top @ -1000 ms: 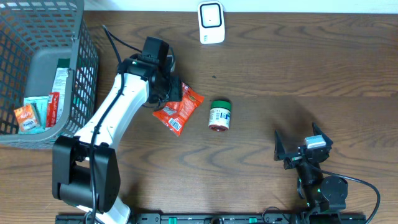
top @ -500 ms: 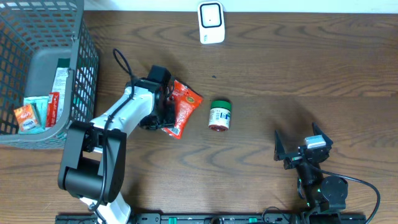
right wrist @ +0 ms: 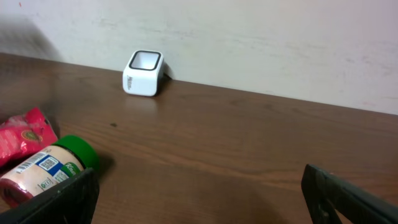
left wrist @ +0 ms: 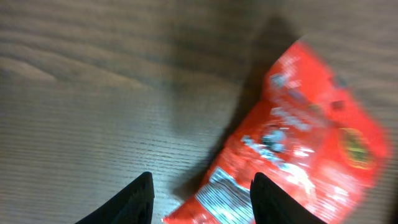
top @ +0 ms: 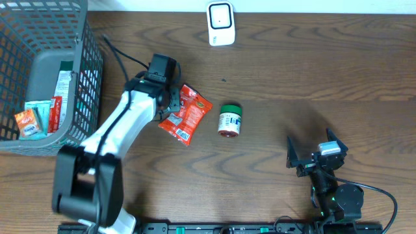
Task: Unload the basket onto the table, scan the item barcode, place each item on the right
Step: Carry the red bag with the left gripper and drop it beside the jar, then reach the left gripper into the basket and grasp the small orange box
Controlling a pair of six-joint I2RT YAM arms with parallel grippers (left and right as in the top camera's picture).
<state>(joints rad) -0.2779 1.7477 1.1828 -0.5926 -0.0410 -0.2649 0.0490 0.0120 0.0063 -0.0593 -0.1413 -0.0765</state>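
Note:
A red snack packet (top: 188,112) lies on the wooden table, its striped barcode corner (left wrist: 225,191) pointing at the left wrist camera. My left gripper (top: 171,107) is at the packet's left edge. Its jaws stand open (left wrist: 202,202), with that barcode corner lying between the two black fingers (left wrist: 134,200), which are not pressed on it. The white barcode scanner (top: 221,24) stands at the table's far edge and also shows in the right wrist view (right wrist: 144,73). My right gripper (top: 312,157) rests wide open (right wrist: 199,199) at the near right with nothing in it.
A jar with a green lid (top: 229,120) lies on its side just right of the packet, and shows near the right gripper's left finger (right wrist: 38,167). A grey wire basket (top: 84,71) holding several packets stands at the far left.
The left arm swung toward the near edge, tipping the packet onto its edge, then swung back; the packet now lies flatter. The right arm has not moved.

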